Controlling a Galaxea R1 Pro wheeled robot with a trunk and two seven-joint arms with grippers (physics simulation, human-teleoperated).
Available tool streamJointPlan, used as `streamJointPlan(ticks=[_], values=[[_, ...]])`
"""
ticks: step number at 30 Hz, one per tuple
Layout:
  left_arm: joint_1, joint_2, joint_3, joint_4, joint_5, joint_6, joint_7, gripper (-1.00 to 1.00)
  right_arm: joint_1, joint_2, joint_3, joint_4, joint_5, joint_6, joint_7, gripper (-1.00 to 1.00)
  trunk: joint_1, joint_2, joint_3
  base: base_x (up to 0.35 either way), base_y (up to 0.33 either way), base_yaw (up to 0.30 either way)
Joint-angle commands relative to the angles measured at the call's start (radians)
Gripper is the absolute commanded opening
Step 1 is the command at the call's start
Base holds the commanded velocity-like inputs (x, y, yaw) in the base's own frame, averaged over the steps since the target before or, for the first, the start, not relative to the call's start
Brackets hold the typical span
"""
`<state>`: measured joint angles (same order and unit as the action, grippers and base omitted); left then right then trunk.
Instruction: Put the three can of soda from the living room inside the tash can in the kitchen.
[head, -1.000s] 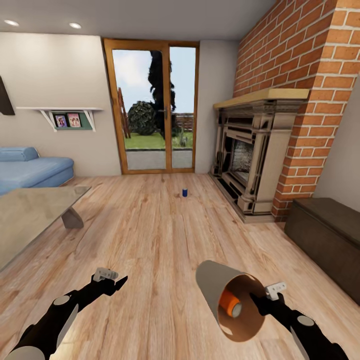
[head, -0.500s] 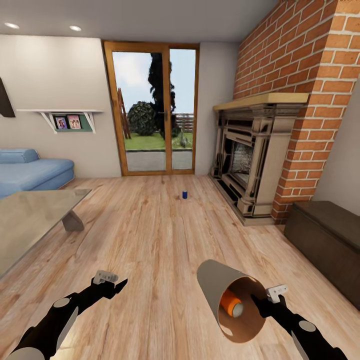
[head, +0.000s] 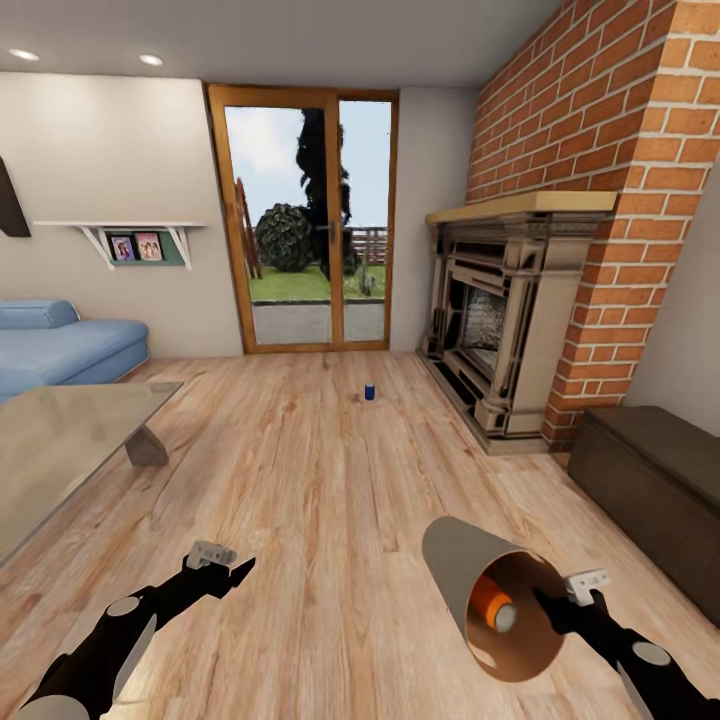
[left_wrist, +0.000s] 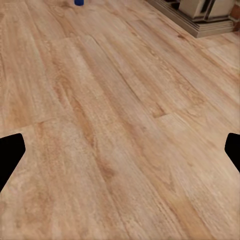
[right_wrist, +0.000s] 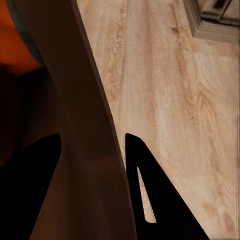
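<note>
Spillage risk: right gripper (head: 560, 607) clamps the tilted tash can (head: 487, 593) by its rim, so the orange can (head: 492, 606) may roll out; left gripper (head: 232, 569) hangs open, empty.

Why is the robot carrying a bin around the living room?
The robot is collecting soda cans. Its right end effector grips the rim of the grey trash can, which is tipped on its side with its mouth facing the camera. An orange can already lies inside it. A dark blue can stands upright on the wood floor farther ahead, between the glass door and the fireplace. The left end effector is open and holds nothing.
</note>
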<state>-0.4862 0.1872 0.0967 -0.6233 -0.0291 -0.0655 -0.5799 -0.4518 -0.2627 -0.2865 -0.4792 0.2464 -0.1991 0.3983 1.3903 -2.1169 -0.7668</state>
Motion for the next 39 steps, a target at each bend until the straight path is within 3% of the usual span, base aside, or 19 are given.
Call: streamJointPlan(ticks=[1, 13, 39], values=[[0.0, 0.0, 0.0, 0.0, 0.0, -0.001, 0.0, 1.0, -0.001, -0.003, -0.023, -0.001, -0.008, 0.0, 0.006, -1.0, 0.0, 0.0, 0.0, 0.0, 0.0, 0.0], [0.0, 0.0, 0.0, -0.001, 0.0, -0.001, 0.0, 1.0, -0.001, 0.001, -0.044, 0.002, -0.007, 0.007, 0.011, -1.0, 0.0, 0.0, 0.0, 0.069, 0.0, 0.0], [0.001, -0.003, 0.0, 0.0, -0.002, 0.001, 0.042, 1.0, -0.001, 0.005, -0.049, -0.009, -0.009, 0.006, 0.011, -1.0, 0.0, 0.0, 0.0, 0.314, 0.05, 0.0]])
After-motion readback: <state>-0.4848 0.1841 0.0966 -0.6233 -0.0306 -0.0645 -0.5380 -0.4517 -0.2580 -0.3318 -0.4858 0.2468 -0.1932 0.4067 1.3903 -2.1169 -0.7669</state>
